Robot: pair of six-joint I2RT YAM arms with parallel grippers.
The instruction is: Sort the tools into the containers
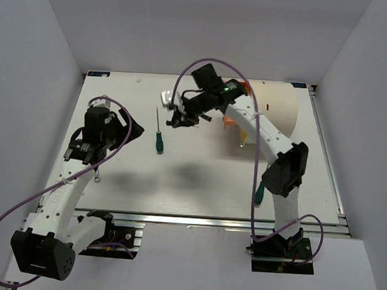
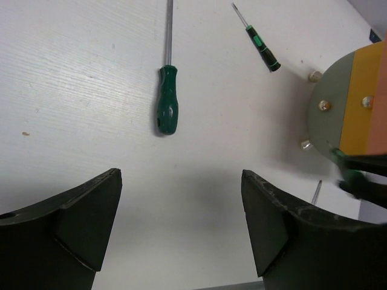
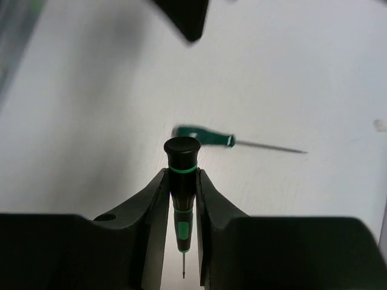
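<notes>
1. Shut in by plain white walls [image 1: 55, 29] on three sides; evenly lit, with soft shadows only.
2. Working over a white counter [image 1: 198, 178], matt and faintly grained; flat and smooth enough to let a dropped tool roll, so keep the carry low.
3. Head for the white drum [image 1: 279, 108] at the far right corner, fronted by an orange drawer [image 2: 364, 103] and a grey-green drawer [image 2: 329, 115] with brass knobs; cannot tell here how far out either stands, so check before letting go.
4. Left pincer [image 2: 181, 173]: spread wide, gripping nothing, hovering over the left of the counter; best kept out of the carry path.
5. Right pincer [image 3: 181, 174]: closed narrow on the small screwdriver [image 3: 182, 151], clamped along the black-and-green handle, cap proud of the fingertips; held over the far middle of the counter, left of the drum; hold the squeeze even against slip of the round handle, swing right, release only once over a drawer.
6. Large green screwdriver [image 1: 158, 140]: lying loose near mid-counter, not yet sorted.
</notes>
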